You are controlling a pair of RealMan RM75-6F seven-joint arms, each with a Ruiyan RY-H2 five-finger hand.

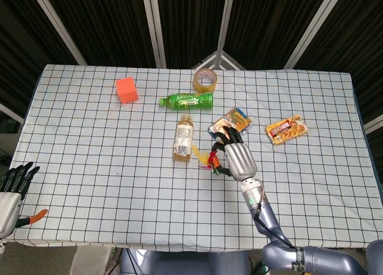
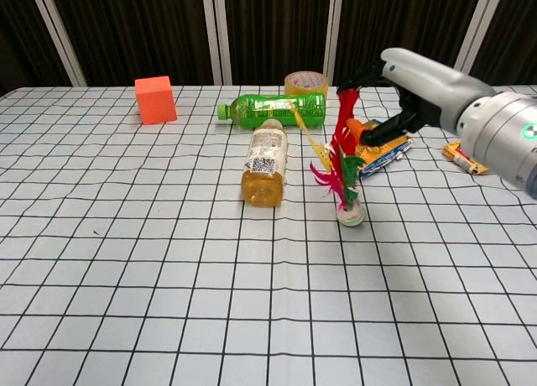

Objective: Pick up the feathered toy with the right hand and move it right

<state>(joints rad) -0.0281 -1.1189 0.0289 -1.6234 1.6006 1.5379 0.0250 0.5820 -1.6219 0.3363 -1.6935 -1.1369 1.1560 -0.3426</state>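
Right hand (image 2: 394, 96) grips the toy (image 2: 340, 172) by its feathers, base lowest, unclear whether it touches the table (image 2: 126, 260); bottle (image 2: 265, 163) just left; left hand (image 1: 12, 188) open at the table's near-left edge.

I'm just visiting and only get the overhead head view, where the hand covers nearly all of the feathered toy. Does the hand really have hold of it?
Observer: Yes. The chest view shows the right hand gripping the feathered toy by its upper feathers.
Operator: Which way up is it?
Observer: Upright. The feathers rise into the hand and the toy's round base hangs lowest.
Operator: Is it clear of the table?
Observer: I cannot tell whether the base touches the table.
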